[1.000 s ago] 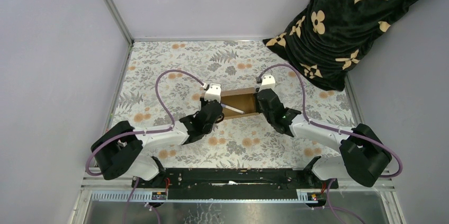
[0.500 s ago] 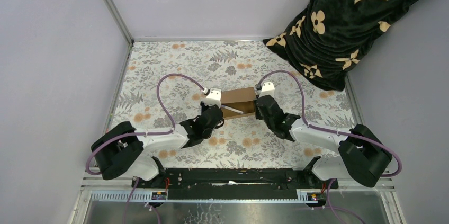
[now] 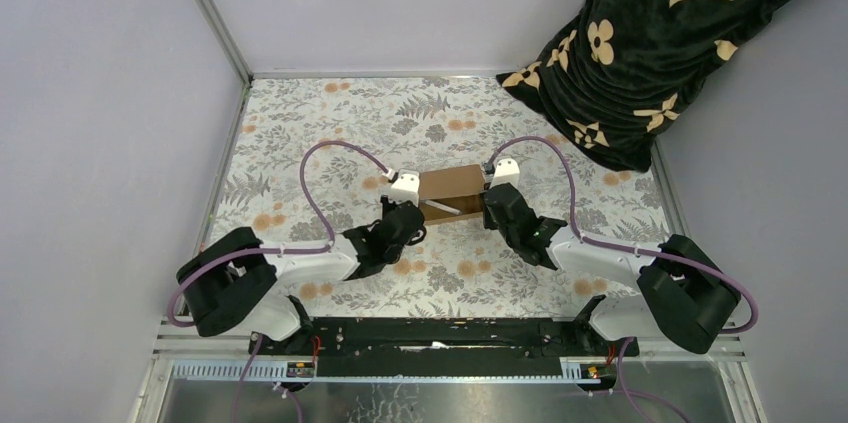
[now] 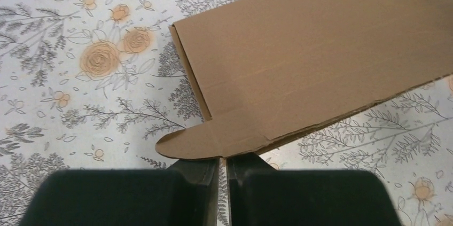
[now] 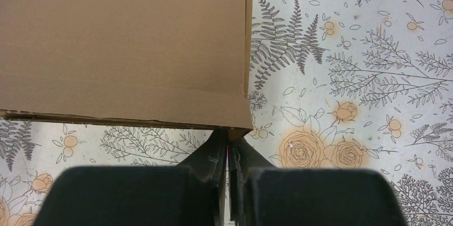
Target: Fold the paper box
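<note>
From above, the paper box is standing on the flowered cloth with its lid partly closed and its front still open. The left gripper is sitting at the box's left end and the right gripper at its right end. A white stick is lying across the box near its front edge. Bare cloth is stretching away both behind and in front of the box, and a black blanket is hanging well off beyond the box's far right side. In the left wrist view, the fingers are standing almost together with only a thin slit between them. Their tips are meeting the edge of a rounded tab that is jutting from the box's corner; I cannot tell whether they are pinching it. In the right wrist view, the fingers are pressing closed, with their tips touching the box's nearest corner and open cloth spreading out to the box's right.
</note>
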Robot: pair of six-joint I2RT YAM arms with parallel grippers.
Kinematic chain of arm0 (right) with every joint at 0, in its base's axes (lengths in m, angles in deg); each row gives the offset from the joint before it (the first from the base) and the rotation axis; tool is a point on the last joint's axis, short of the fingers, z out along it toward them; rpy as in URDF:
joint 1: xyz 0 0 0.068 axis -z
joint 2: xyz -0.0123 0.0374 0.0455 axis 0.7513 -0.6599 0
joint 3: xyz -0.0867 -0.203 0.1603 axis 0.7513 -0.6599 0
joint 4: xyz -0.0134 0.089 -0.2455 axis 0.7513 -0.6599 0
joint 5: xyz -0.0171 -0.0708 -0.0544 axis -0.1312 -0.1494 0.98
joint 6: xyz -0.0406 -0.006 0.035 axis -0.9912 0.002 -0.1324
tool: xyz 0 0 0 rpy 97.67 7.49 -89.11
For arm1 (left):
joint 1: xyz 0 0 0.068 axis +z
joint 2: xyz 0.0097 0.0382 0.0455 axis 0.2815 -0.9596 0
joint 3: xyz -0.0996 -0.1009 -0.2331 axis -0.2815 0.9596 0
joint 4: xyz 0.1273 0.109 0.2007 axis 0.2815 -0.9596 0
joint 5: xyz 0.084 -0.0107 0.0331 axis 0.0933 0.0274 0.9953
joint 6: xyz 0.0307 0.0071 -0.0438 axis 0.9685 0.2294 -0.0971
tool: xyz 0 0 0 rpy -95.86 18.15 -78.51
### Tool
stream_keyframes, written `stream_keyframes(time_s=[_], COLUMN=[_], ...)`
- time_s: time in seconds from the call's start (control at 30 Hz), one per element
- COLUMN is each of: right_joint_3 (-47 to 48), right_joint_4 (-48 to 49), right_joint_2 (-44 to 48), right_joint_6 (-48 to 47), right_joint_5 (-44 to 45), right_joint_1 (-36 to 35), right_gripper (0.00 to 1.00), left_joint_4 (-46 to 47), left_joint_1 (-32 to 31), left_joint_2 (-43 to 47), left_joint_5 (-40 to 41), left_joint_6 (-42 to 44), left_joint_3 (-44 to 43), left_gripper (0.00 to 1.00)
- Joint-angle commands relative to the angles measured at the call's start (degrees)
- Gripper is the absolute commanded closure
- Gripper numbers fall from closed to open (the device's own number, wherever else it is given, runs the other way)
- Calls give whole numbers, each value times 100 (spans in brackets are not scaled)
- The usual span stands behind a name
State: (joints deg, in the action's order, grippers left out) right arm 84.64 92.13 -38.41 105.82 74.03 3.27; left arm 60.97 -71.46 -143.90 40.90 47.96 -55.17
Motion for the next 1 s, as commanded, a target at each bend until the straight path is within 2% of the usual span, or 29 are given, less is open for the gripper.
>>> stream_keyframes(time_s=[0.0, 0.27, 0.57, 0.97], right_joint_3=[44, 86, 20, -17], right_joint_4=[121, 96, 127, 153], right_joint_2=[69, -64, -179, -296], right_joint_6=[56, 50, 88, 111], right_joint_5=[-276, -273, -282, -223], right_joint_1=[-119, -121, -124, -122], right_gripper=[100, 100, 100, 100], left_joint_4=[172, 130, 132, -254], left_joint_1=[-120, -157, -167, -401], left_joint_2=[-86, -328, -499, -53], left_joint_5=[-379, -484, -574, -1045], left_joint_6=[-318, -468, -567, -1309], left_joint_3=[-110, -95, -70, 197], left_gripper=[88, 77, 75, 64])
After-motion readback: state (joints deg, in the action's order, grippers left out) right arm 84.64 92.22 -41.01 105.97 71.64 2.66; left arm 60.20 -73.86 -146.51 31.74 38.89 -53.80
